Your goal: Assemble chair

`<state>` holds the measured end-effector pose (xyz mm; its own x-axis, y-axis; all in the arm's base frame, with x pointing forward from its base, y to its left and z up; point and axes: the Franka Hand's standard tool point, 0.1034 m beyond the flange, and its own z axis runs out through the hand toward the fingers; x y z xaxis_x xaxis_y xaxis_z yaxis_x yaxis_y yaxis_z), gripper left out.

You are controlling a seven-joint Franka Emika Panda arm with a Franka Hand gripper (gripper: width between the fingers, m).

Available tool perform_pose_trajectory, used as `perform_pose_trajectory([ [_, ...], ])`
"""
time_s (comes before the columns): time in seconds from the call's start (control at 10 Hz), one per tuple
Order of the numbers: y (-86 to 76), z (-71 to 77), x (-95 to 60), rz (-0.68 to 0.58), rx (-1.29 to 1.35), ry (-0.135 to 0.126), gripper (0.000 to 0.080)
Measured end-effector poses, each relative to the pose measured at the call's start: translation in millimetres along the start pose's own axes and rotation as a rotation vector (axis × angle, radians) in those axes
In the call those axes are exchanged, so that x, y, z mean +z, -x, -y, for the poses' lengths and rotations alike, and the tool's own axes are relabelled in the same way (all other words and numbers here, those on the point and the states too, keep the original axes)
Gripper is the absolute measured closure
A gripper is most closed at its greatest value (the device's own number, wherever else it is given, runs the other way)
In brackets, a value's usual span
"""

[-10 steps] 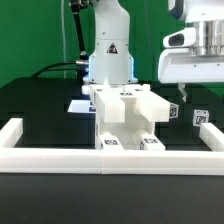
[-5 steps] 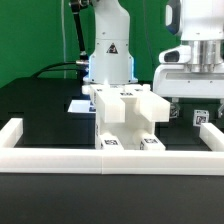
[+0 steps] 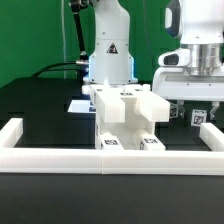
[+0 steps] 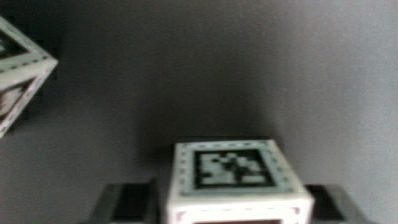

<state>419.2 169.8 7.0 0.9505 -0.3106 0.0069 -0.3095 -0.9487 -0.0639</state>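
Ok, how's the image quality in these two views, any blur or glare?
Exterior view: fairly sharp and evenly lit, though the white chair parts look washed out against the black table. Wrist view: soft and blurry, the tag on the white piece is smeared, and the surroundings are dim.

Black table (image 3: 40, 110): matte top, evenly lit, soft shadows only. Plain green backdrop (image 3: 30, 35) stands behind the table. Low white border frame (image 3: 110, 158) runs along the table's near edge and up both sides.
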Motion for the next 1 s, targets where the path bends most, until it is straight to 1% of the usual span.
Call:
perform_pose_trajectory([
  [0.1, 0.0, 0.0, 0.0, 0.000, 0.000, 0.000, 0.0515],
  [0.5, -0.5, -0.4, -0.6, 0.001, 0.001, 0.000, 0.0515],
  [0.6, -5.0, -2.2, -12.0, 0.021, 0.012, -0.002, 0.0515],
  [0.7, -15.3, -3.3, -32.2, 0.023, 0.027, -0.016, 0.0515],
  [0.8, -26.9, -7.2, -48.2, 0.011, 0.033, -0.029, 0.0515],
  [0.9, -35.5, -14.0, -58.9, 0.025, 0.003, -0.033, 0.0515],
  [1.0, -52.2, -20.2, -77.3, 0.035, 0.001, -0.049, 0.0515],
])
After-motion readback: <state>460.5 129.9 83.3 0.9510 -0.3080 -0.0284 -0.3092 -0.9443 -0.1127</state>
